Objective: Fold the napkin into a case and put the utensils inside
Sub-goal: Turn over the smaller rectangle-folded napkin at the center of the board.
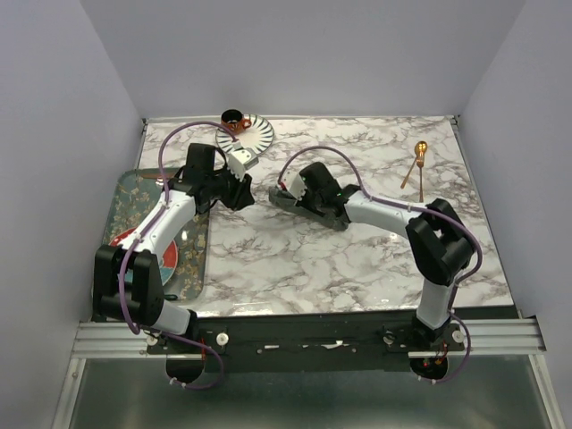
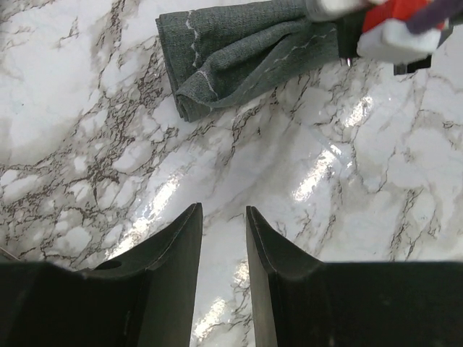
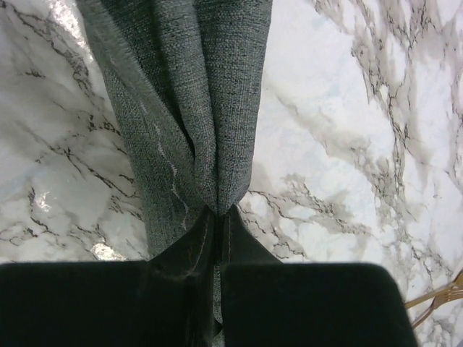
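The napkin (image 1: 277, 200) lies on the marble as a long narrow folded strip of dark grey cloth (image 2: 239, 50). My right gripper (image 3: 219, 211) is shut on the middle of this cloth (image 3: 188, 94), bunching its layers between the fingers; from above it (image 1: 293, 189) sits over the strip. To the left of the napkin's free end my left gripper (image 2: 223, 210) hovers open over bare marble with nothing between its fingers (image 1: 244, 197). The utensils (image 1: 418, 161), two slim gold pieces, lie crossed at the far right, and both handles show in the right wrist view.
An orange cup on a striped saucer (image 1: 256, 134) stands at the back, just behind the left arm. A patterned tray (image 1: 147, 207) holding a red plate lies along the left edge. Grey walls close in the table on three sides.
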Controlling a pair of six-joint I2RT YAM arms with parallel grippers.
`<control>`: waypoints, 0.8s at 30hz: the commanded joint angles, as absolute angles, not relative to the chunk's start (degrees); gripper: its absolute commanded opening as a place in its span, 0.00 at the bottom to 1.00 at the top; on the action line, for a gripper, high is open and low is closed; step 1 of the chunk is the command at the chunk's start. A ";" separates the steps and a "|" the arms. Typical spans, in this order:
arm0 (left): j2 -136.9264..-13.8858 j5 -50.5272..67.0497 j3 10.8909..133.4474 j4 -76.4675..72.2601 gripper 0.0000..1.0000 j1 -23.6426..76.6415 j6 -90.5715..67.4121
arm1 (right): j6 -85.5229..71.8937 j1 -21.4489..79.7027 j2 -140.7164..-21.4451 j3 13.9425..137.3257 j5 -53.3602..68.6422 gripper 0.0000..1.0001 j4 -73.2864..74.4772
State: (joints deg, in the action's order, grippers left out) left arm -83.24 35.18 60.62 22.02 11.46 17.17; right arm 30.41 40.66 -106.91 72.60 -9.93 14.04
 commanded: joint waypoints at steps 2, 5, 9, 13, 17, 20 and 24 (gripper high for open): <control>-81.92 36.21 60.91 22.59 0.42 10.55 18.10 | 35.41 44.64 -103.10 66.98 -16.08 0.01 4.40; -81.48 36.21 60.29 22.85 0.42 10.28 18.28 | 35.77 45.96 -102.48 66.18 -17.49 0.01 3.34; -80.60 36.12 59.59 23.03 0.42 10.02 18.54 | 36.04 47.28 -101.52 65.22 -18.55 0.00 2.29; -80.16 36.12 59.15 23.29 0.42 9.85 18.90 | 36.74 49.39 -100.81 62.59 -18.63 0.03 1.67; -79.98 36.12 58.80 23.47 0.42 9.41 19.33 | 36.83 52.20 -100.72 59.77 -20.21 0.04 0.44; -79.72 36.21 58.45 23.73 0.42 9.14 19.42 | 36.12 53.61 -100.99 58.54 -21.00 0.04 -1.49; -79.28 36.30 57.92 24.17 0.42 8.97 19.95 | 35.42 55.46 -100.81 57.31 -21.88 0.06 -2.46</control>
State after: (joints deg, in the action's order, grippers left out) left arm -81.54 35.18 58.96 22.90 9.43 18.81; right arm 36.27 53.45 -101.97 58.87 -19.35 0.86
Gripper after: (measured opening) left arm 0.418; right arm 0.105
